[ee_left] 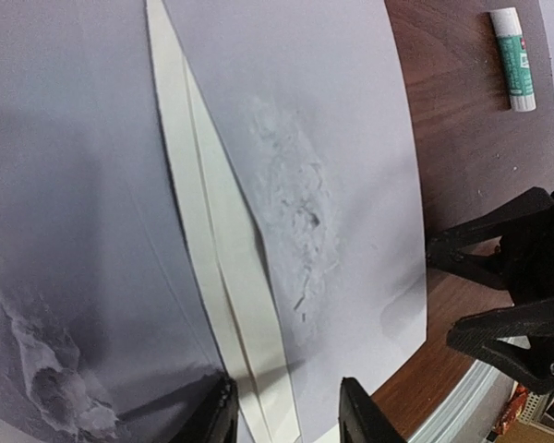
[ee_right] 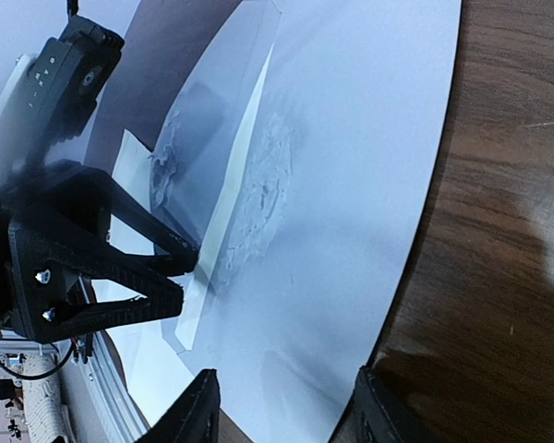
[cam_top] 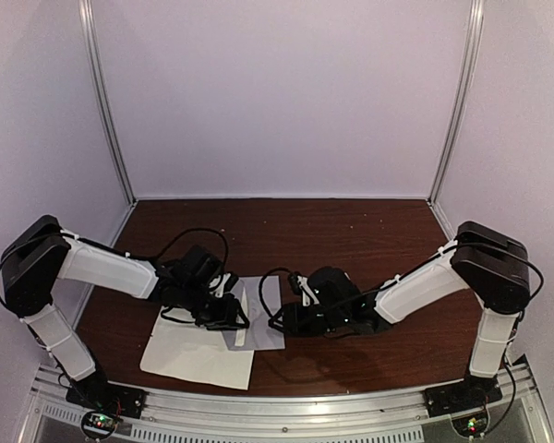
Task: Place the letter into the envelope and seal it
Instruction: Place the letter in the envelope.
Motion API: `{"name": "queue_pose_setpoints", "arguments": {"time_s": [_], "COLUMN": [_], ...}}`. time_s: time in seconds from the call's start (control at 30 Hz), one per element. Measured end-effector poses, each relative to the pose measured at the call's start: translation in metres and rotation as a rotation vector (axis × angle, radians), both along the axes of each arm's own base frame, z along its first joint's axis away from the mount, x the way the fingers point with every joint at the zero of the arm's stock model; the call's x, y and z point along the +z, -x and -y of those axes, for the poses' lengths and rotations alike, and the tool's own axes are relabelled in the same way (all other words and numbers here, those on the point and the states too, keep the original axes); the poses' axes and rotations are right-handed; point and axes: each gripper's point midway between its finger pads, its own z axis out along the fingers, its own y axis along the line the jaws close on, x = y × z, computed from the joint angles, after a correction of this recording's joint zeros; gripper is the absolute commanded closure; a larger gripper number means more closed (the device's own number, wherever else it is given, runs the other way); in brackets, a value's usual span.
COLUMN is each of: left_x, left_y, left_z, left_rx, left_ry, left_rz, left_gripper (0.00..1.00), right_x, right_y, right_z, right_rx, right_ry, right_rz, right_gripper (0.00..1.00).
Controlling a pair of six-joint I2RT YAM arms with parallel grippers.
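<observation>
— Closest to the lens in the left wrist view, what is showing?

— Two black fingers (ee_left: 214,420) of the left gripper (ee_left: 286,411) are sitting at the bottom edge. They are standing apart, with a narrow cream strip (ee_left: 212,258) of paper running up between them. They are pinching nothing that I can make out.

— And moving rightward across the top view?

— First the letter (cam_top: 194,355) is lying flat on the table (cam_top: 351,240), lower left of centre. Its long axis is running left to right, dipping a little toward the right. The left gripper is hanging over its upper edge.

— Where is the envelope (cam_top: 263,318) lying?

— At the centre of the frame, between the two grippers, its lower left part touching or overlapping the letter's upper right corner. Its long axis is running top to bottom of the frame. The flap (ee_right: 208,111) is opening toward the left, and in the right wrist view it appears to be standing lifted off the body. Rough torn patches (ee_left: 295,203) are showing on the paper either side of the strip.

— Then the right gripper (cam_top: 282,321)?

— It is reaching in from the right, low beside the envelope's right edge, jaws parted and holding nothing.

— Anything farther right?

— A white glue stick (ee_left: 515,57) with a green label is lying in the upper right of the left wrist view, well apart from the envelope.
</observation>
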Motion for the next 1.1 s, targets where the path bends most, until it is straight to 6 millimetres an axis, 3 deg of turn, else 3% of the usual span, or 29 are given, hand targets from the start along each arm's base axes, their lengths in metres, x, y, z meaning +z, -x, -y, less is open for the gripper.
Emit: {"name": "queue_pose_setpoints", "arguments": {"time_s": [1.1], "left_x": [0.001], "left_y": [0.008], "left_z": [0.014], "left_rx": [-0.012], "left_ry": [0.047], "left_rz": [-0.016], "left_gripper": [0.61], "right_x": [-0.001], "right_y": [-0.003], "right_z": [-0.003], "right_rx": [-0.013], "right_ry": [-0.017], "right_rz": [0.002], "right_gripper": [0.52]}}
